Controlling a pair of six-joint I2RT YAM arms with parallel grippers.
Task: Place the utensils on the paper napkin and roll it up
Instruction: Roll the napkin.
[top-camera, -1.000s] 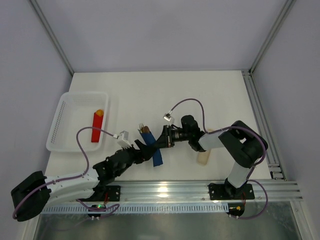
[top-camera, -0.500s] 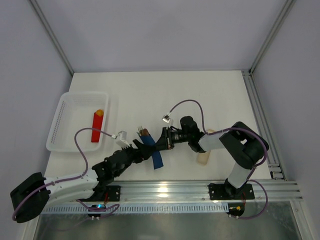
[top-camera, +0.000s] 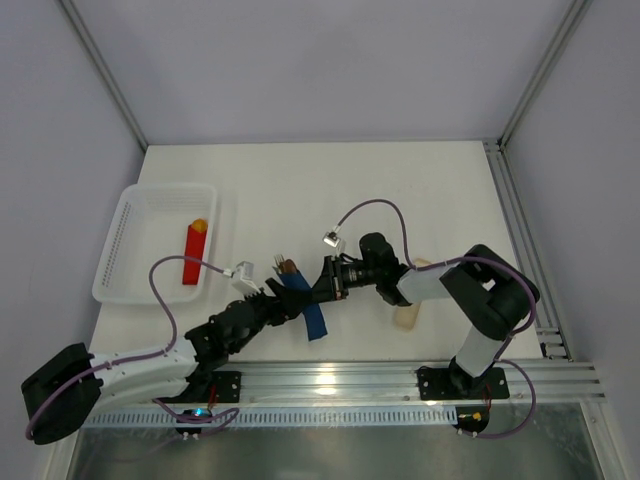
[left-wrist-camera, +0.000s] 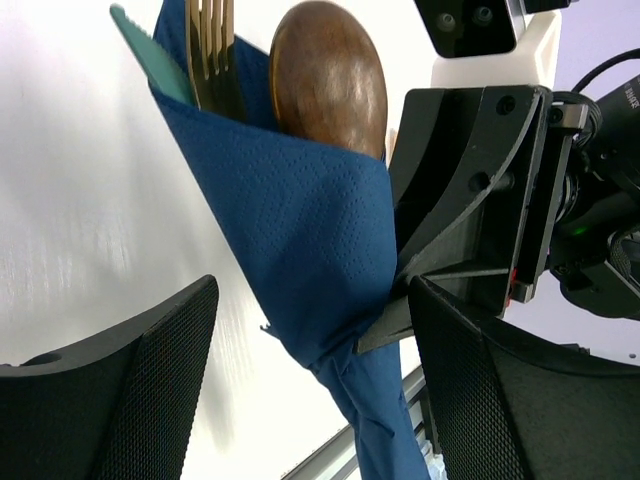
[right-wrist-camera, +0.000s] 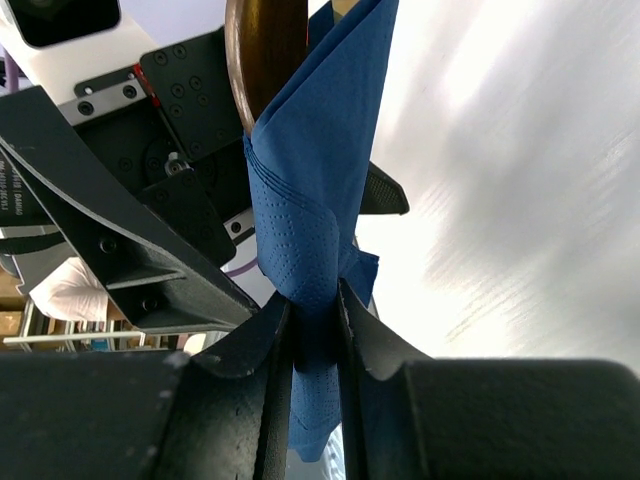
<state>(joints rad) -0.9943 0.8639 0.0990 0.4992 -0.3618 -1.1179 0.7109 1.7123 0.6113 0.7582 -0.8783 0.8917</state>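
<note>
Right tool (right-wrist-camera: 315, 320) is clamping the lower part of the paper napkin (right-wrist-camera: 300, 230), both fingers pressing in on the narrow blue roll, with a loose tail of paper hanging out past them. Left tool (left-wrist-camera: 312, 300) is standing released, jaws spread wide on either side of the roll and not touching it as far as the left wrist view shows. The napkin is wrapping the utensils (left-wrist-camera: 270, 60) into a cone-like bundle; the brown spoon (left-wrist-camera: 328, 75) bowl and the gold fork (left-wrist-camera: 210, 50) tines are poking out of the open end. In the top view the bundle is sitting between the two tools at mid worktop (top-camera: 350, 190), near the front edge, utensil heads pointing far and the blue tail pointing near; can't tell if it is resting on the surface or lifted. A white basket (top-camera: 165, 188) holding a red block (top-camera: 192, 255) is sitting well apart at the left, and a beige bar (top-camera: 407, 316) is lying to the right by the right arm. Step in hand looks like the end of the roll: utensils are already inside, wrap mostly closed. Next move is probably calling for the left tool to close on the upper roll or tuck the loose tail, so the right tool can let go without the wrap springing open.
</note>
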